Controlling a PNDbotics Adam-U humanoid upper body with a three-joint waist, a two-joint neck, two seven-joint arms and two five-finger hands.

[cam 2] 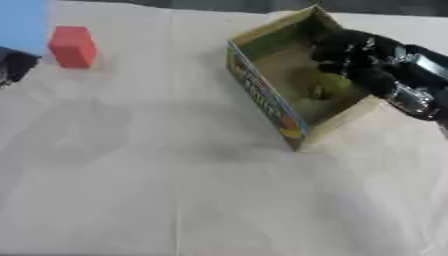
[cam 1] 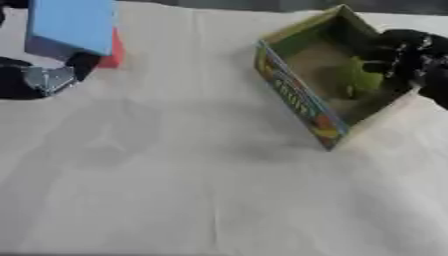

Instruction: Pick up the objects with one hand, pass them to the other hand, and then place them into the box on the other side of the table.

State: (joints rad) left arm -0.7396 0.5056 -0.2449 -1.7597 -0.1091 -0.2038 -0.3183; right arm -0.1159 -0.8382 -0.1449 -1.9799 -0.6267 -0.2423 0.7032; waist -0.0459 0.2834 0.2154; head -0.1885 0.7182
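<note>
Box open, green object inside, right hand over it.

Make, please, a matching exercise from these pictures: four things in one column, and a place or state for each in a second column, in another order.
Things:
1. green object
2. red block
3. blue block
4. right hand

Places or states:
A. on the table, far left, alone
B. held up at the upper left
C. lying inside the box
D. reaching into the box from the right

Pairs: 1-C, 2-A, 3-B, 4-D
</note>
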